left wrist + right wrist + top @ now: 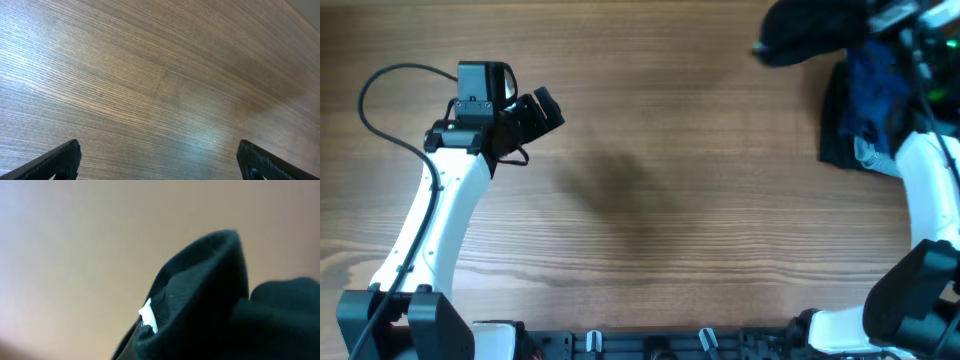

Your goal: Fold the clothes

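Observation:
The clothes [805,35] are a black garment, bunched and lifted over the table's far right corner. My right gripper [868,28] is shut on it there. In the right wrist view the black fabric [210,305] fills the lower right and hides the fingers. A small white mark [148,315] shows at the fabric's edge. My left gripper [535,118] hovers over the left side of the table, far from the garment. Its jaws stand wide open [160,160] with only bare wood between the fingertips [60,160].
A pile of bright blue garments [875,85] with a pale grey patch [865,152] lies at the right edge on darker fabric [835,125], under the right arm. The wooden table [650,200] spreads between the arms. The arm bases stand along the near edge.

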Motion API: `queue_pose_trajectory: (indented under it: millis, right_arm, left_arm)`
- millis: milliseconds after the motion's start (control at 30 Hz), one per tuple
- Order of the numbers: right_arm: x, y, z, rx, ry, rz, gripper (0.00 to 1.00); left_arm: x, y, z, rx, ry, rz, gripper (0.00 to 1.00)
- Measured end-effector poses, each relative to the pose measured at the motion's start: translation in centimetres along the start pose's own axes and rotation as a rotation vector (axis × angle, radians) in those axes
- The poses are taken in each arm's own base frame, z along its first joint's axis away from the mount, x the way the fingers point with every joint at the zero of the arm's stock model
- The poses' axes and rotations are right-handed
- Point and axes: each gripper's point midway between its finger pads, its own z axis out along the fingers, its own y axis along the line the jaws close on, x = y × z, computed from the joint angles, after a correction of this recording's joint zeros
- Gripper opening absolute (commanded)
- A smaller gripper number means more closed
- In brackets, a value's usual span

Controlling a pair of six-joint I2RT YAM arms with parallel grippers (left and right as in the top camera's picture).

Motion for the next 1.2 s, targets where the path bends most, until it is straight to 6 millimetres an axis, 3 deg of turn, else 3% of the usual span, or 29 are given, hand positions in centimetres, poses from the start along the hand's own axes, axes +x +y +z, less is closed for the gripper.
queue_pose_trajectory:
  millis: [167, 333, 433, 533, 733, 867, 1067, 1133, 1200]
  right_arm:
    - [-5.8, -4.6, -3.0, 0.142, -0.178, -0.001, 0.04]
    - [-9.3, -7.6, -5.7, 0.234, -0.284, -0.011, 0.04]
    - [-10.9, -8.2, -6.4, 0.238, -0.351, -0.037, 0.04]
    - [-11.5, -9.2, -6.2, 0.234, -0.400, -0.058, 0.04]
    - [-11.0, -14.2, -5.7, 0.288, -0.486, -0.001, 0.04]
    - [-10.6, -16.0, -5.5, 0.280, -0.525, 0.019, 0.04]
    - [-8.7, -20.8, -4.1, 0.287, -0.531, 0.111, 0.04]
    - [-9.3, -20.6, -3.4, 0.268, -0.537, 0.109, 0.04]
    - [-10.4, -19.1, -2.5, 0.228, -0.550, 0.088, 0.04]
  left_arm:
    - [0.0, 0.0, 0.0, 0.001, -0.001, 0.000, 1.00]
    - [-0.6, -0.4, 0.0, 0.015, -0.025, 0.003, 1.00]
    - [-0.8, -0.5, 0.0, 0.021, -0.034, 0.005, 1.00]
    - [-0.9, -0.5, 0.0, 0.021, -0.035, 0.004, 1.00]
    - [-0.9, -0.5, 0.0, 0.020, -0.036, 0.004, 1.00]
    - [-1.0, -0.5, 0.0, 0.021, -0.043, 0.005, 1.00]
    - [-1.4, -0.8, -0.1, 0.029, -0.057, 0.007, 1.00]
    - [-1.4, -0.8, -0.1, 0.030, -0.057, 0.007, 1.00]
    - [-1.4, -0.8, -0.1, 0.030, -0.057, 0.007, 1.00]
